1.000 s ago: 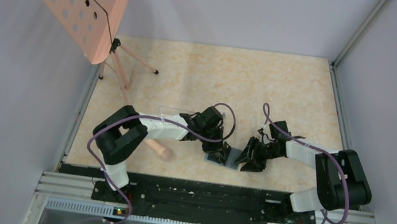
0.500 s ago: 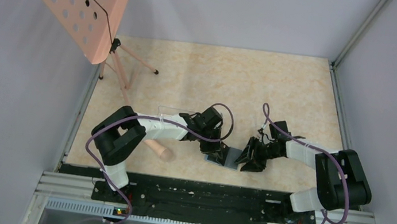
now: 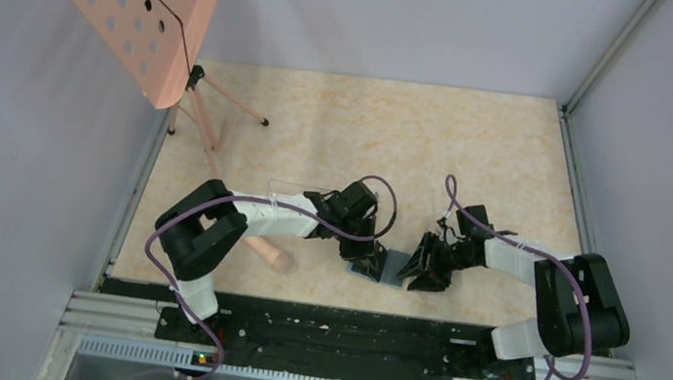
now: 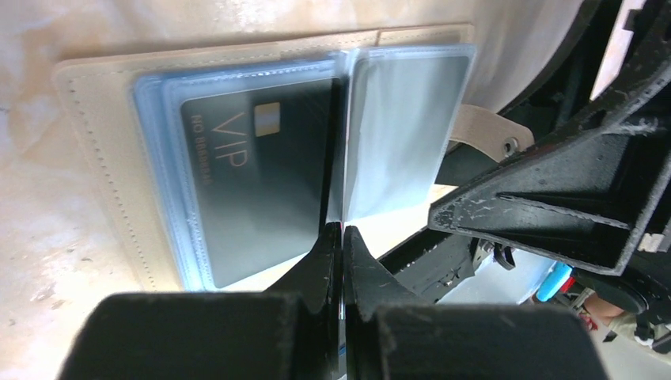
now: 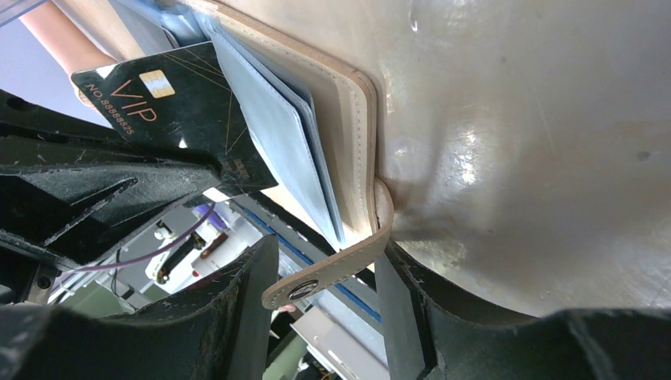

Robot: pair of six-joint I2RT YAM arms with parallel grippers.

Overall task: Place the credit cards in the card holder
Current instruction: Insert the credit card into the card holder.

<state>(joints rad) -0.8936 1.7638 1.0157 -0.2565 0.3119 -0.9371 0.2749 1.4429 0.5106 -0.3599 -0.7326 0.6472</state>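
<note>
I read "VIP" on the black card (image 4: 253,182) in the card holder (image 4: 87,158), with small print beside it: "NO" and a row of eights.

Top view: card holder (image 3: 383,267) mostly hidden between left pincer (image 3: 366,256) and right pincer (image 3: 412,271). Right wrist: card holder cut off at top; credit card (image 5: 170,99) lower edge hidden.
</note>
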